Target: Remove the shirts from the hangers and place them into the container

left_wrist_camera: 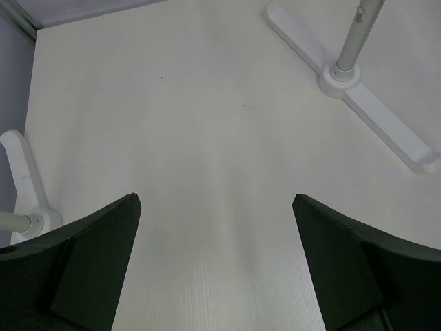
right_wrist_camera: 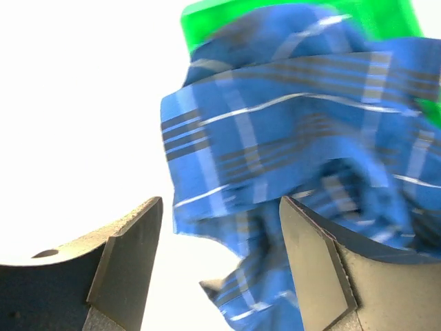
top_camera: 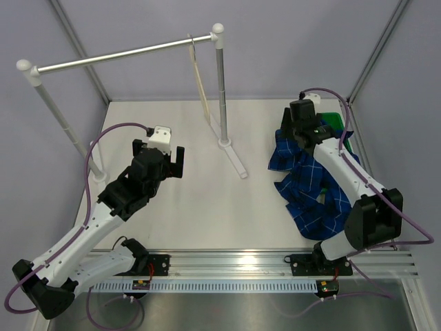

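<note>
Shirt (top_camera: 311, 187) is heaped right under the right gripper (right_wrist_camera: 220, 201), jaws spread, nothing pinched. It spills over the green tray (right_wrist_camera: 207, 15) just past the fingertips. Hanger (top_camera: 201, 83) hangs bare on the rail (top_camera: 117, 56), up ahead of the left gripper (left_wrist_camera: 216, 198), which gapes wide.

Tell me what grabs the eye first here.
The blue checked shirt lies crumpled at the right of the table, partly over the green tray, with the right gripper open over it. At the back, the bare hanger hangs from the rail. The left gripper is open above bare tabletop.
</note>
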Tool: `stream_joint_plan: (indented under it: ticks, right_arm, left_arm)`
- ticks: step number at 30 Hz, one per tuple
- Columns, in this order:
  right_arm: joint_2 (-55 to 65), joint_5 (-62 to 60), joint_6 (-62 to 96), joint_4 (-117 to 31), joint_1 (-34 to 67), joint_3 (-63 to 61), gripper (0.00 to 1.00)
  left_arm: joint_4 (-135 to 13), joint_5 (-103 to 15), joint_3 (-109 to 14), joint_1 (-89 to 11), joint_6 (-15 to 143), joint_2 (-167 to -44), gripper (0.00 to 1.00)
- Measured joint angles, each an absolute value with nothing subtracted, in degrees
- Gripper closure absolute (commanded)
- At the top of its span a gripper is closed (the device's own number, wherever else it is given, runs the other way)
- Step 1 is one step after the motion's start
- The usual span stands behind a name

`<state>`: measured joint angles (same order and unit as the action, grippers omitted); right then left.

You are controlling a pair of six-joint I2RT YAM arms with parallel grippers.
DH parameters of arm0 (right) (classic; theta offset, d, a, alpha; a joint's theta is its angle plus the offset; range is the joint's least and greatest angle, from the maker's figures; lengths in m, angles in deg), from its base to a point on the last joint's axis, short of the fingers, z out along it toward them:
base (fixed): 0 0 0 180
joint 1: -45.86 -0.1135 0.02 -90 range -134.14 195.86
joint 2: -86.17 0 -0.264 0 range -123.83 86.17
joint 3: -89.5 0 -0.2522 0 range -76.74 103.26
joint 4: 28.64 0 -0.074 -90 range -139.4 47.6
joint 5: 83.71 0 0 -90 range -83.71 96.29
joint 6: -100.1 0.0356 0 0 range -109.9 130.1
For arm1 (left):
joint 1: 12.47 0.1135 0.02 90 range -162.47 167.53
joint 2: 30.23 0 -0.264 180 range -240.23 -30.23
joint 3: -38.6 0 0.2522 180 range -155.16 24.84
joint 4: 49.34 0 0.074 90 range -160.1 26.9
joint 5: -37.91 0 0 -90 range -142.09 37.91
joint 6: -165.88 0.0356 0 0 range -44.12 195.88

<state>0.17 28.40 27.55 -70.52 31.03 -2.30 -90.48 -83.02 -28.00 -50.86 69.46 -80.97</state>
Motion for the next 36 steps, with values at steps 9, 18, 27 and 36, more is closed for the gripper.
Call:
stream_joint_plan:
  ticks: [9, 18, 27, 36]
  right_arm:
    - [-11.21, 35.04, 26.15, -71.77, 21.67, 3.25, 0.14]
    - [-29.70, 44.70, 28.38, -78.65, 19.99, 16.62, 0.12]
    - [-39.34, 50.71, 29.74, -84.36, 20.10, 22.68, 0.16]
    - [-42.64, 54.91, 30.68, -88.73, 20.08, 26.94, 0.33]
  left_arm:
    - [-90.52, -83.02, -28.00, -50.86, 69.46, -80.95, 0.01]
    - [-90.54, -83.02, -28.00, -50.86, 69.46, -80.95, 0.01]
    - [-90.54, -83.00, -28.00, -50.86, 69.46, -80.95, 0.01]
    - [-90.54, -82.98, -28.00, -50.86, 69.46, -80.95, 0.01]
